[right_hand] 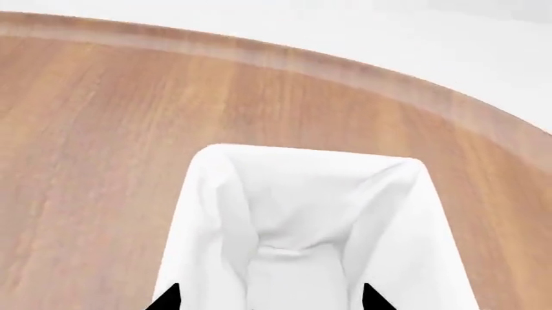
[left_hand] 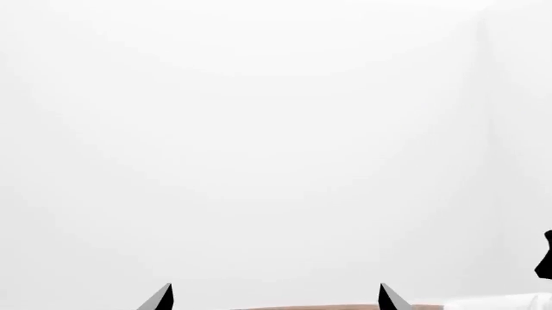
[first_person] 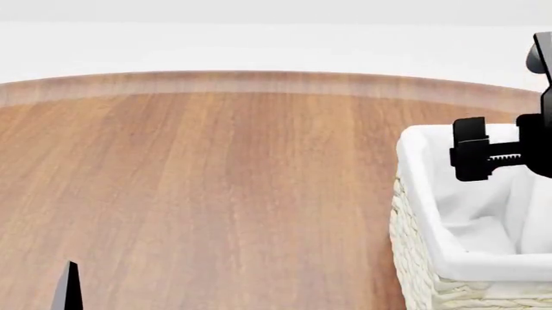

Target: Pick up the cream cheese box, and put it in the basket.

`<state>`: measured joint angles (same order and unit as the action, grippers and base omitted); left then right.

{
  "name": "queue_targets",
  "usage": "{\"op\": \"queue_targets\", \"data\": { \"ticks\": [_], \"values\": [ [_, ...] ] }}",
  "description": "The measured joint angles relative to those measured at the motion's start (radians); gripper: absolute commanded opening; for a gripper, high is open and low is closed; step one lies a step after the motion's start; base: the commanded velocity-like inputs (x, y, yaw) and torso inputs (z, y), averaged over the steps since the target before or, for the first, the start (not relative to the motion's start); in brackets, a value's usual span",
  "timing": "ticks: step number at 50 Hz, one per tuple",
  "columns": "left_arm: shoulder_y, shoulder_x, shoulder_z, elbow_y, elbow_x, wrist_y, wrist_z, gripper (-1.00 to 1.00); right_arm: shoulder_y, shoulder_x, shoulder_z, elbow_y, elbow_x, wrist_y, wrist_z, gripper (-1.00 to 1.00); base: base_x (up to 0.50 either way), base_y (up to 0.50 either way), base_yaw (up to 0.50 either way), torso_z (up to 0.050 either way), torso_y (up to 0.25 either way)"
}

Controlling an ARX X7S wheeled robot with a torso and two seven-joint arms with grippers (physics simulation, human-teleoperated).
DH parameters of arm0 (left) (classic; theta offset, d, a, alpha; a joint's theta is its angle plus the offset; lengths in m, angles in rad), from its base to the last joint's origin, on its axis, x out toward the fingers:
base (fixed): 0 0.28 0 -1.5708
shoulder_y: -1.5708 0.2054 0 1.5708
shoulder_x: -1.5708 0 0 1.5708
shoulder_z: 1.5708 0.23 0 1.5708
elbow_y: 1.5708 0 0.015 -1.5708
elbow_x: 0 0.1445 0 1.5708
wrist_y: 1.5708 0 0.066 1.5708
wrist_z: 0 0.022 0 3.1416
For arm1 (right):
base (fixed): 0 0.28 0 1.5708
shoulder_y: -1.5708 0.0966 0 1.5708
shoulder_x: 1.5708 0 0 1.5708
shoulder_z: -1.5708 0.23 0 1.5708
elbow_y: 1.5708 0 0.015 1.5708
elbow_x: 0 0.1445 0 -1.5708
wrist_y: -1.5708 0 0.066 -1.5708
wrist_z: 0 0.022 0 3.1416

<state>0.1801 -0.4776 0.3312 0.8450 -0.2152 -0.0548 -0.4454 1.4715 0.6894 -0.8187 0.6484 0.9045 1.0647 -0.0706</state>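
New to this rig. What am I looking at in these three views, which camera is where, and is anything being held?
These are simulator renders of a two-armed wheeled robot. The head view looks down from its head on a wooden table with a wicker basket lined with white cloth; the black right gripper hangs over the basket's opening. The right wrist view comes from a camera on that arm: it looks into the basket, with two dark fingers apart and nothing between them. The left wrist view faces a blank white background, its fingers also apart and empty. The cream cheese box shows in no view, so I cannot say where it is.
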Motion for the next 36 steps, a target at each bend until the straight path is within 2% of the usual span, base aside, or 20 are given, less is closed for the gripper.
{"op": "queue_targets", "data": {
  "ticks": [6,13,28,36],
  "values": [
    [0.0,-0.002,0.0,0.001,-0.001,0.0,-0.002,1.0,-0.008,-0.006,0.042,-0.046,0.004,-0.068,0.046,1.0,0.0,0.0,0.0,0.0,0.0],
    [-0.001,-0.003,-0.001,0.002,-0.004,-0.001,-0.005,1.0,-0.098,0.014,0.123,-0.187,0.045,-0.169,0.137,1.0,0.0,0.0,0.0,0.0,0.0],
    [-0.005,-0.005,0.001,-0.001,-0.005,-0.003,-0.01,1.0,-0.426,0.115,0.278,-0.702,0.14,-0.4,0.368,1.0,0.0,0.0,0.0,0.0,0.0],
    [-0.02,0.008,0.021,-0.036,0.008,-0.001,-0.007,1.0,-0.631,0.132,0.304,-0.934,0.038,-0.56,0.504,1.0,0.0,0.0,0.0,0.0,0.0]
  ]
}}
